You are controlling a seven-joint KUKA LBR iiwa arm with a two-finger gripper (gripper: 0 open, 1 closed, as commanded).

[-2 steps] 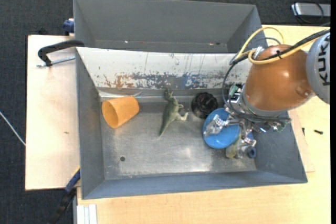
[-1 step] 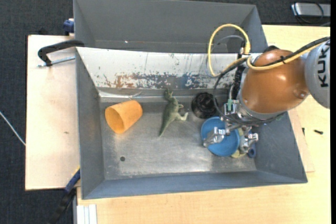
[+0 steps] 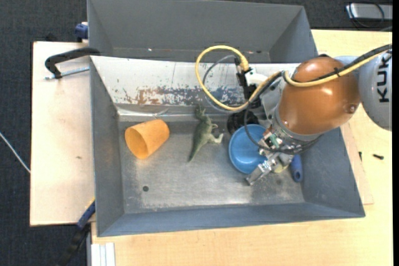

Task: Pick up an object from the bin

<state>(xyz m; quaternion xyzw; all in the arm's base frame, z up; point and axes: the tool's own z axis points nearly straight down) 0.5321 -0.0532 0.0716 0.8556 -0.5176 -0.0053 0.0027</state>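
While beside gripper (image 3: 264, 168), blue bowl (image 3: 243, 149) (dinosaur (image 3: 201, 134))

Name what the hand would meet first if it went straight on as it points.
Likely the rim of the blue bowl, right beside the hand; otherwise the bin floor. Depth is unclear.

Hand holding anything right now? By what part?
Cannot tell. The hand sits at the rim of the blue bowl; no grip is visible.
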